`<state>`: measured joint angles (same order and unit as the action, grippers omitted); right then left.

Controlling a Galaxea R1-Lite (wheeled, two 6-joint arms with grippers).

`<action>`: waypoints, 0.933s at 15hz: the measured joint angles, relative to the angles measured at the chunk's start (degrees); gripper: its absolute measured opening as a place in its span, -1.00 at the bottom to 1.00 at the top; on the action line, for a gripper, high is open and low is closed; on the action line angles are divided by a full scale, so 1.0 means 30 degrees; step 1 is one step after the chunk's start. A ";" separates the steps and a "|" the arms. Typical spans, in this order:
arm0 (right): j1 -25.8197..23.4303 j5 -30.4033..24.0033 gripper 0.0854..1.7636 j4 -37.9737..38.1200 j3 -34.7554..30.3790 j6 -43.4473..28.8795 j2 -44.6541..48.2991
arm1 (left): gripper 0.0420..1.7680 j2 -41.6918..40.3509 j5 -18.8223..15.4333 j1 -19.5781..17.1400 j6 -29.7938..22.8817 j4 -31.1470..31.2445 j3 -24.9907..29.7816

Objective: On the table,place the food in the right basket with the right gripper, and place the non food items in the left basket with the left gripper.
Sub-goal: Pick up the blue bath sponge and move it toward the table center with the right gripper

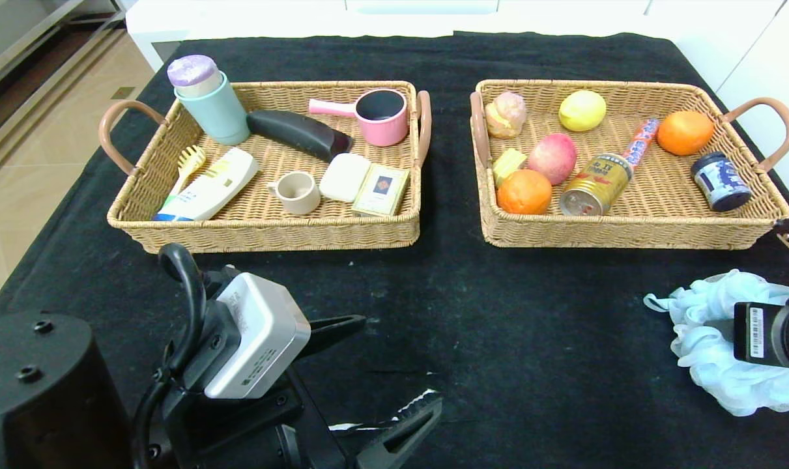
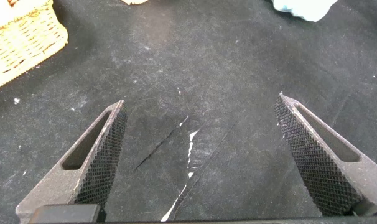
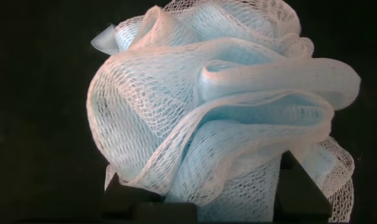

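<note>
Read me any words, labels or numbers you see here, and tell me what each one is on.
Nothing can be read for certain.
Gold drink can: red characters, too blurred.
Flat cream-green card box: dark emblem, no legible text.
Long red-white snack stick: print too small.
Blue-white jar: pattern only.
Left end effector grey-white box: tiny print, unreadable.
Right wrist barcode sticker: digits unreadable.

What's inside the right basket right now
The right basket holds a lemon, two oranges, a peach, a gold can on its side, a candy tube, a small dark jar, a cupcake and a yellow block. Anything beneath them is hidden.
</note>
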<state>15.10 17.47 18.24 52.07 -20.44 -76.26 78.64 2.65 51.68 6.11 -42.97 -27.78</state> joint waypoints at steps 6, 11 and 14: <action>0.3157 0.0110 -0.20 0.3889 0.2820 -0.0085 0.2280 | 0.94 -0.0049 0.0045 0.0000 0.0004 -0.0037 -0.0024; 0.7038 0.0102 -0.21 0.4202 0.3710 -0.0780 0.2804 | 0.94 -0.0028 0.0089 -0.0020 -0.0033 -0.0102 -0.0065; 0.9249 0.0130 -0.22 0.3982 0.4059 -0.0845 0.2454 | 0.94 -0.0085 0.0228 -0.0081 -0.0045 -0.0098 -0.0183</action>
<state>42.85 17.86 30.18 64.24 -22.98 -68.90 78.39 3.33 51.43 5.97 -43.26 -28.33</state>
